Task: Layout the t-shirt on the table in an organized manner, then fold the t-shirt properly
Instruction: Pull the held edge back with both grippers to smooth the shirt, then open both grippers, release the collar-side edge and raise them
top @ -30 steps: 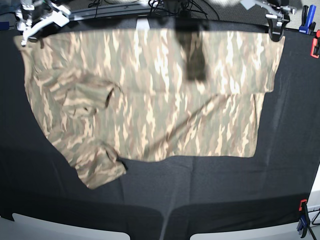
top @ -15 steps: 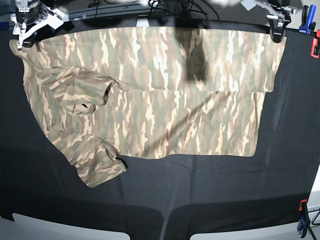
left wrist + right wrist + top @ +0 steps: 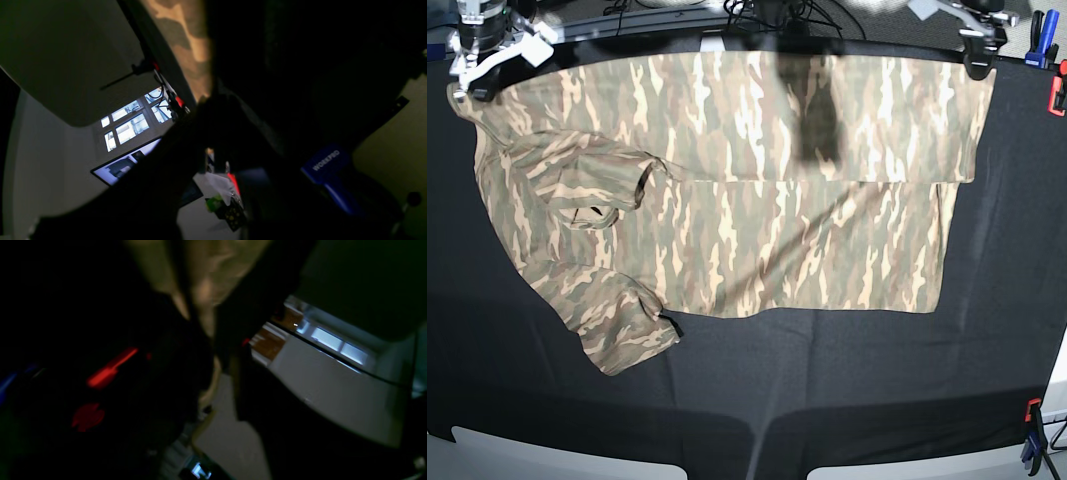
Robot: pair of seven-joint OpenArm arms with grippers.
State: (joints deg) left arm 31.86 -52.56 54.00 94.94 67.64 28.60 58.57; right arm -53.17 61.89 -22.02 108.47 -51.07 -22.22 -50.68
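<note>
Base view first: the t-shirt [image 3: 727, 190] is spread wide across the table [image 3: 847, 380], its long axis running side to side between the two grippers, which sit at its two far corners. The right gripper [image 3: 472, 75] is on the shirt's top corner on the picture's left, and the left gripper [image 3: 980, 62] is on the opposite top corner; everything else of the shirt hangs toward the camera from that held edge. A sleeve [image 3: 597, 190] lies folded over the body just below the right gripper, and a second flap [image 3: 622, 325] trails out further down, well away from both grippers. Right wrist view now: camouflage fabric [image 3: 200, 290] runs straight down into the dark fingers, which are opening, so that gripper is letting go of the cloth. Left wrist view: a strip of the fabric [image 3: 186, 43] ends right at the fingers too, gripped there, with a blue clamp [image 3: 328, 173] just beside. No containers on the table, only the shirt lying on black cloth.
</note>
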